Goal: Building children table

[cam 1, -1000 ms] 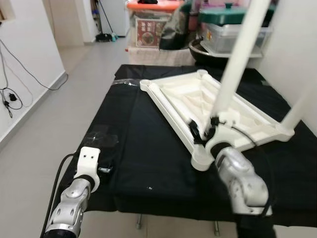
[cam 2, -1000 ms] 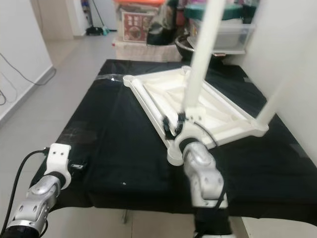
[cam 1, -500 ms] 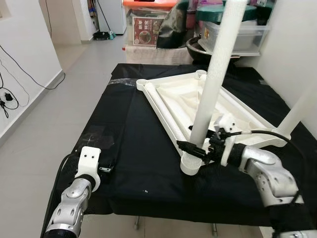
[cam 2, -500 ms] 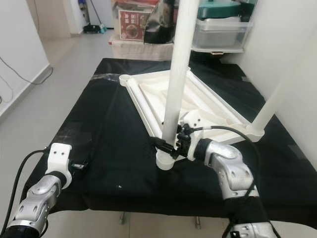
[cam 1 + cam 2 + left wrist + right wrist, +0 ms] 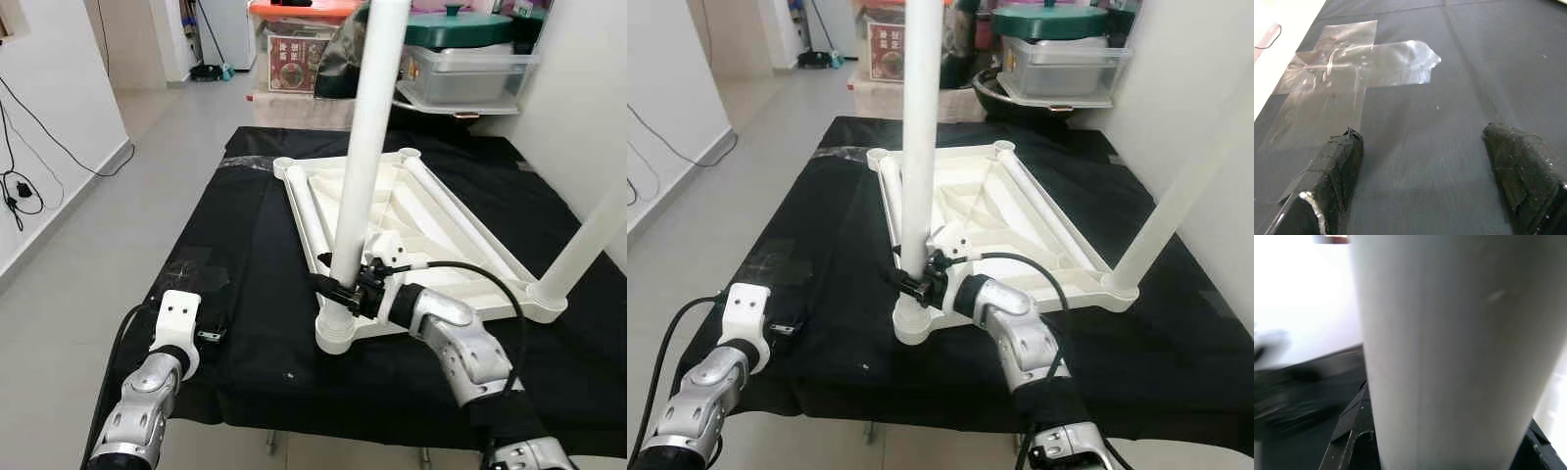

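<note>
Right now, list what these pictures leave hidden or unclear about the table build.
- Top of the near leg: cut off by the upper edge in both eye views.
- Whether that leg is fully seated in its corner socket: cannot tell; the joint shows below the right tool, but not how deep the leg sits.
- Right wrist view: blurred background, leg blocks it.
- Far leg: top cut off too.

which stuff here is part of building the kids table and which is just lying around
Job:
upturned white tabletop
near leg, right gripper shut on it
far leg

Lying about:
clear tape on the black cloth
storage boxes behind
wall cables
</note>
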